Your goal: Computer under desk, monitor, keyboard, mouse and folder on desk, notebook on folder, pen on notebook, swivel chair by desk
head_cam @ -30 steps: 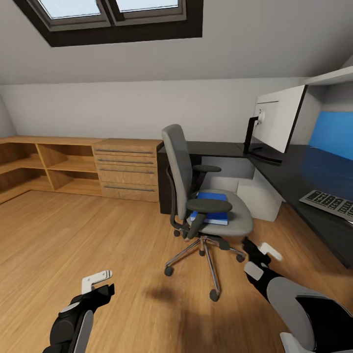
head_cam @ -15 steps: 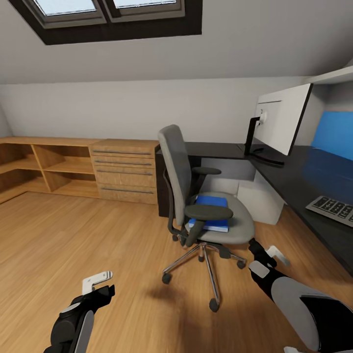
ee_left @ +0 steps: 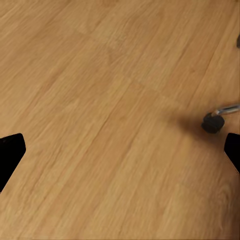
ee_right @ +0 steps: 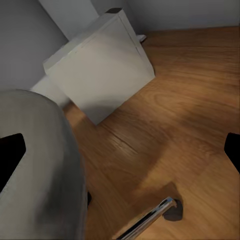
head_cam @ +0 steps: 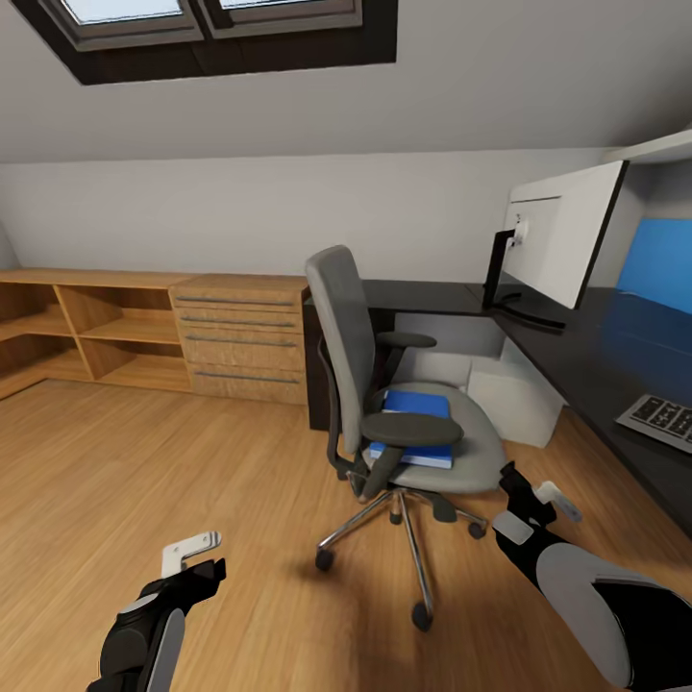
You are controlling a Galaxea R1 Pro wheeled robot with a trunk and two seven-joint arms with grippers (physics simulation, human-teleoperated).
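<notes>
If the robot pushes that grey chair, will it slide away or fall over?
Probably it rolls: the swivel chair stands on casters on smooth wooden floor. Tipping seems unlikely, since its five-star base spreads wide. A push high on the tall back might spin it instead.

no readable text, no labels, no brands, no numbers anywhere

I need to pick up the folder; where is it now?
In the head view, the folder lies on the swivel chair seat, partly behind its near armrest, left of the desk.
</notes>
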